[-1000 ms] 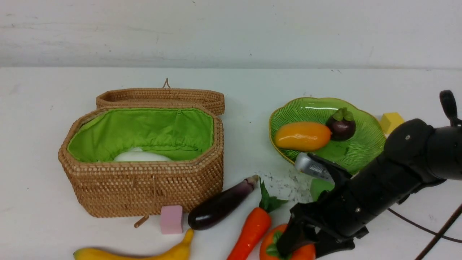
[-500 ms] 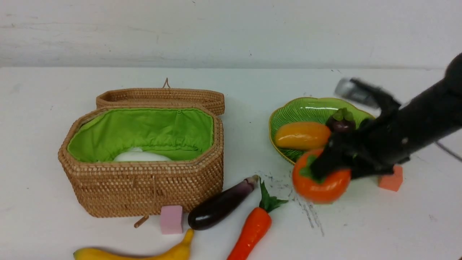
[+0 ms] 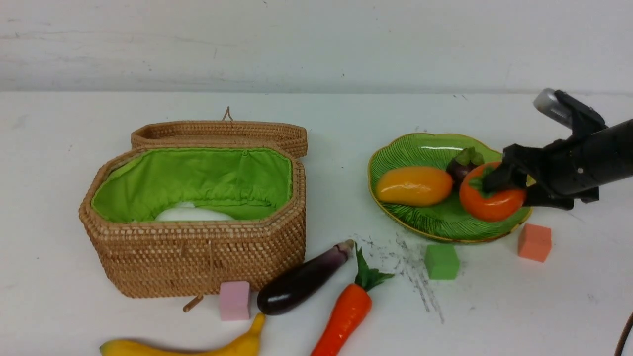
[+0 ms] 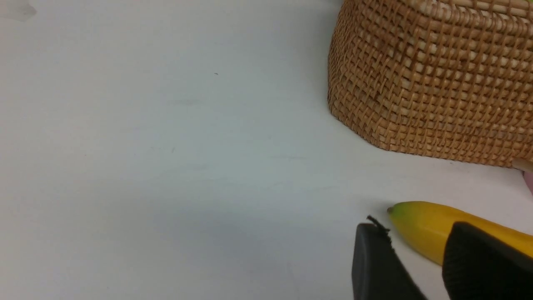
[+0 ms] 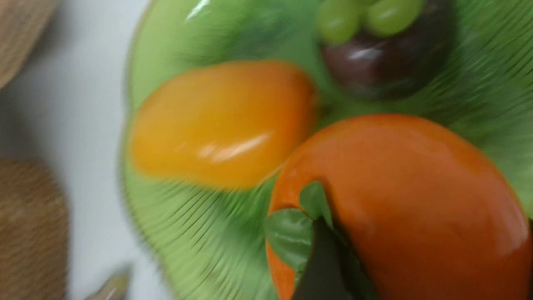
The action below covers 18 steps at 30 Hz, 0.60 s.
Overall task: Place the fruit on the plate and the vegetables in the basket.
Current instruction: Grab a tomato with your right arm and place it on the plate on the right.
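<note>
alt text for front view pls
The right gripper holds an orange persimmon at the green plate, beside a mango and mangosteen. Left of it stands an open lined basket; eggplant, carrot and banana lie nearer the camera.

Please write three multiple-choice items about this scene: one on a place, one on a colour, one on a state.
1. The banana lies: A) in the basket B) on the plate C) on the table
2. The cube beside the basket is: A) pink B) blue C) black
3. The right gripper is: A) open, empty B) shut on the persimmon C) out of view
Answers: C, it rests on the table before the basket; A, its foam is pink; B, it clasps the persimmon at the plate.
</note>
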Each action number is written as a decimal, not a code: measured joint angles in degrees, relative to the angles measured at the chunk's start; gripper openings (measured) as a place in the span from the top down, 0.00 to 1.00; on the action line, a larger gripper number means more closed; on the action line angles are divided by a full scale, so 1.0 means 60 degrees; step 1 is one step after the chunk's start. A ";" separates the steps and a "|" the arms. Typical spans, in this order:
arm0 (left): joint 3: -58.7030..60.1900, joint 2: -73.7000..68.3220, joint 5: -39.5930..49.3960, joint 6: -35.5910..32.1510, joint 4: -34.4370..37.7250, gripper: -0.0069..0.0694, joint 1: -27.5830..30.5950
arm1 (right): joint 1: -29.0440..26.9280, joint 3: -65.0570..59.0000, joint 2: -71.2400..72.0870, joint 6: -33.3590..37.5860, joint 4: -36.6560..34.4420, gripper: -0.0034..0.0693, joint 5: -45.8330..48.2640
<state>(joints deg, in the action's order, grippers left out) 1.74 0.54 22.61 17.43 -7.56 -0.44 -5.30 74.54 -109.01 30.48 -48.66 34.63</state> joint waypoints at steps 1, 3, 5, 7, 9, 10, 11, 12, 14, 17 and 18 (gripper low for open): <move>0.0000 0.0000 0.0000 0.0000 0.0000 0.60 0.0000 | 0.0000 0.0000 -0.0058 0.0076 -0.0009 0.24 -0.0254; 0.0000 0.0000 0.0000 0.0000 0.0000 0.60 0.0000 | 0.0000 0.0000 -0.0069 0.0132 -0.0026 0.24 -0.0449; 0.0000 0.0000 0.0000 0.0000 0.0000 0.60 0.0000 | 0.0000 0.0000 -0.0067 0.0299 -0.0006 0.24 -0.0769; 0.0000 0.0000 0.0000 0.0000 0.0000 0.60 0.0000 | 0.0000 0.0000 -0.0067 0.0349 0.0053 0.24 -0.0879; 0.0000 0.0000 0.0000 0.0000 0.0000 0.60 0.0000 | 0.0000 0.0000 -0.0067 0.0357 0.0105 0.24 -0.0879; 0.0000 0.0000 0.0000 0.0000 0.0000 0.60 0.0000 | 0.0000 0.0000 -0.0067 0.0357 0.0122 0.24 -0.0870; 0.0000 0.0000 0.0000 0.0000 0.0000 0.60 0.0000 | 0.0000 0.0000 -0.0067 0.0357 0.0139 0.24 -0.0860; 0.0000 0.0000 0.0000 0.0000 0.0000 0.60 0.0000 | 0.0000 0.0000 -0.0067 0.0357 0.0142 0.24 -0.0851; 0.0000 0.0000 0.0000 0.0000 0.0000 0.60 0.0000 | 0.0000 0.0000 -0.0067 0.0357 0.0142 0.23 -0.0844; 0.0000 0.0000 0.0000 0.0000 0.0000 0.60 0.0000 | 0.0000 0.0000 -0.0067 0.0357 0.0142 0.14 -0.0844; 0.0000 0.0000 0.0000 0.0000 0.0000 0.60 0.0000 | 0.0000 0.0000 -0.0067 0.0357 0.0142 0.11 -0.0844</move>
<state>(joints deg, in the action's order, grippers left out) 1.74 0.54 22.61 17.43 -7.56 -0.44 -5.30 74.54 -109.41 32.63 -47.80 29.57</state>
